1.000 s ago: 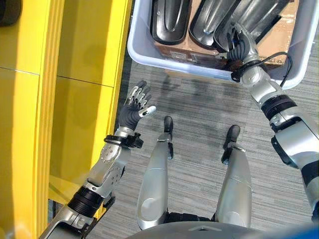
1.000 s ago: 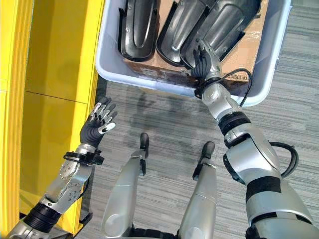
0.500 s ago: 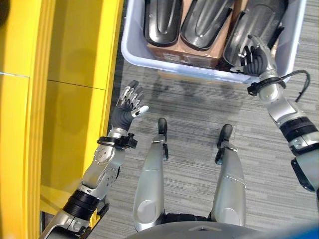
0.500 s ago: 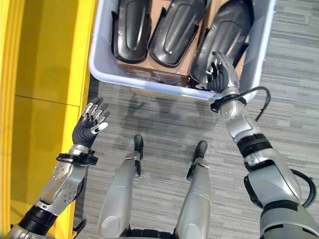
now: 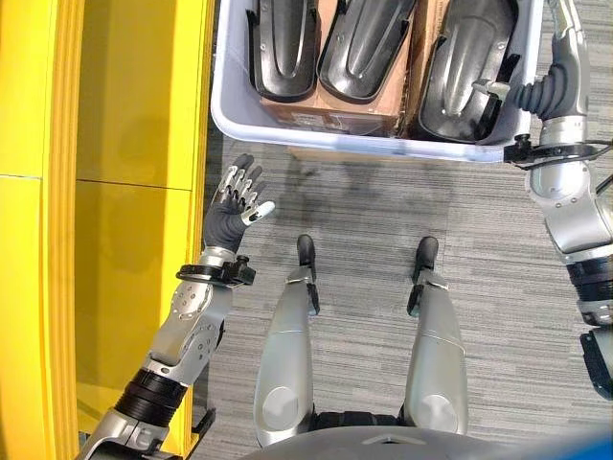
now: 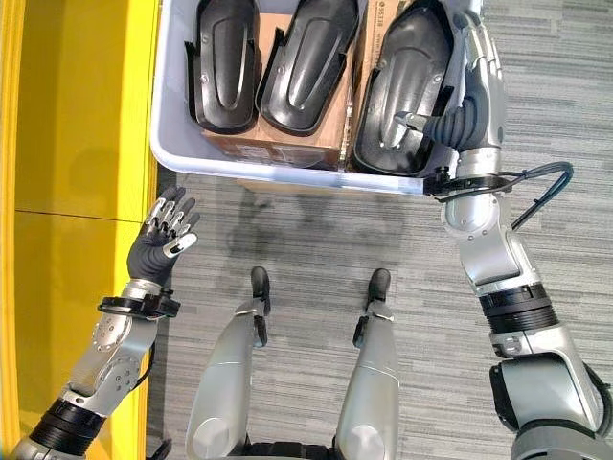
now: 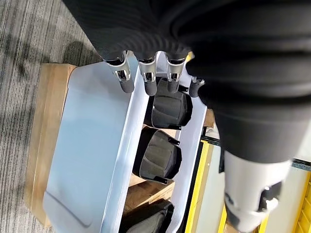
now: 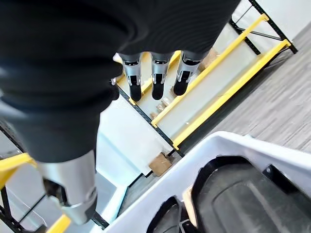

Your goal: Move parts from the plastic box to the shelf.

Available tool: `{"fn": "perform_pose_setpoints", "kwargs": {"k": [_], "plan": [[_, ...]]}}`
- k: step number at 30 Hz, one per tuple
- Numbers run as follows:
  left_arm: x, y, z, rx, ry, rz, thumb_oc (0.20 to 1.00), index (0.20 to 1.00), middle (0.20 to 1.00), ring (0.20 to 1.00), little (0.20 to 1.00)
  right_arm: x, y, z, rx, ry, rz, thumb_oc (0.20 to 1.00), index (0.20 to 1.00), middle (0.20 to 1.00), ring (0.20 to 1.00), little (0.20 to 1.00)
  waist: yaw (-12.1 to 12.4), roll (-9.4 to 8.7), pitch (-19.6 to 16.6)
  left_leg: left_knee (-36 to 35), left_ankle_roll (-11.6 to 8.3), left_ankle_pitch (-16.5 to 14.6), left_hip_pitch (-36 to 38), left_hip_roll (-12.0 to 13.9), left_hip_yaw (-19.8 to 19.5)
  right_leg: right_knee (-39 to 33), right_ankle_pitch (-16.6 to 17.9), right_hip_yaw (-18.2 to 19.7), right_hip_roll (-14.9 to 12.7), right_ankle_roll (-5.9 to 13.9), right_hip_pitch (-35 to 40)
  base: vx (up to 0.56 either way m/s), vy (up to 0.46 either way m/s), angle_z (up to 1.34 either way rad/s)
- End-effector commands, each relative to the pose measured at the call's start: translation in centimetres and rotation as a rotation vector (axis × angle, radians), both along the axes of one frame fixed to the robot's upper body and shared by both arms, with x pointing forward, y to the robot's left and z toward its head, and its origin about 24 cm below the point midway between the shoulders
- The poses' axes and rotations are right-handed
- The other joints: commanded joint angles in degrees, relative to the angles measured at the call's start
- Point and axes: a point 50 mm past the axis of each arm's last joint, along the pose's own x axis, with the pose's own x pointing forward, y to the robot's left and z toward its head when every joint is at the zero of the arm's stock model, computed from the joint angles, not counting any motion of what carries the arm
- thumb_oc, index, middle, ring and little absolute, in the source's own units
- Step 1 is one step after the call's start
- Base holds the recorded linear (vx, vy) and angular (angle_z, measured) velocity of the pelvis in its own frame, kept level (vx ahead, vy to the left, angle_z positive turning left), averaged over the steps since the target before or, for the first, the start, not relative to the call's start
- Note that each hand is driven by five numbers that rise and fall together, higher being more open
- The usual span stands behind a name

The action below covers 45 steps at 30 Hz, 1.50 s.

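1. Plastic box (image 6: 287, 174), pale grey-white, sits on a cardboard box on the grey carpet floor (image 6: 316, 240), just beside the yellow shelf (image 6: 67, 144).
2. Three black parts lie side by side in the box on brown cardboard (image 6: 278, 144): left part (image 6: 222, 67), middle part (image 6: 305, 67), right part (image 6: 402, 96).
3. Right robot hand (image 6: 469, 96) is at the box's right end, over its rim. Fingers are straight and point up along the right part's outer edge. Thumb reaches toward the part. Cannot tell if it touches; nothing is gripped.
4. Right wrist view: right robot hand's fingers (image 8: 153, 77) are straight, holding nothing, with the box rim and a black part below.
5. Left robot hand (image 5: 235, 206) is raised over the floor, near the shelf edge and the box's near left corner. Fingers are relaxed and spread, released, empty.
6. Left wrist view: fingers (image 7: 146, 73) are loose, with the box and its parts beyond.
7. A black part is on the shelf.
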Motion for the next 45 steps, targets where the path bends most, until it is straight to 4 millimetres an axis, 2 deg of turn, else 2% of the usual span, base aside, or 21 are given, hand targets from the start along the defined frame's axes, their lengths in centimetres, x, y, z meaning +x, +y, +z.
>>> {"fn": "perform_pose_setpoints", "kwargs": {"k": [1,11,22,38,45], "plan": [[-1.4,0.1,1.3,0.024,-0.083,-0.026,1.0,1.0,1.0,1.0,1.0,-0.8,-0.5,0.8,0.027,-0.09,0.001,1.0,1.0,1.0,1.0,1.0,0.5,0.1,-2.3,1.8,-0.31,-3.9,0.6,1.3,-1.8,1.7,-2.8,0.4,-0.2,0.97,4.7,0.0,0.0,0.0],[-1.3,-0.1,0.9,0.014,-0.066,-0.016,1.0,1.0,1.0,1.0,1.0,1.1,-0.4,-2.1,0.326,-0.013,0.035,1.0,1.0,1.0,1.0,1.0,0.7,0.76,-2.5,2.1,-0.26,-3.9,0.2,1.3,-1.5,1.8,-2.7,0.6,-0.1,0.87,4.3,0.0,0.0,0.0],[-1.3,-0.2,0.7,0.026,-0.056,-0.017,1.0,1.0,1.0,1.0,1.0,2.7,0.1,-4.2,0.494,0.073,0.046,1.0,1.0,1.0,1.0,1.0,1.2,1.25,-1.7,2.7,-0.15,-3.9,-0.7,1.0,-1.5,1.9,-2.4,0.6,-0.3,0.77,4.0,0.0,0.0,0.0],[-1.3,-0.4,0.6,0.036,-0.047,-0.036,1.0,1.0,1.0,1.0,1.0,5.4,-0.7,-5.1,0.641,0.192,0.001,1.0,1.0,1.0,1.0,1.0,2.2,2.21,-0.7,3.0,-0.21,-3.7,-1.6,1.0,-1.6,2.3,-2.5,0.7,-0.1,0.48,3.1,0.0,0.0,0.0],[-1.2,-0.6,0.6,0.038,-0.045,-0.054,1.0,1.0,1.0,1.0,1.0,6.7,-1.4,-4.5,0.721,0.237,-0.019,1.0,1.0,1.0,1.0,1.0,2.9,2.65,-0.4,2.9,-0.27,-3.5,-1.7,1.0,-1.6,2.5,-2.5,0.7,0.0,0.45,2.9,0.0,0.0,0.0]]}}
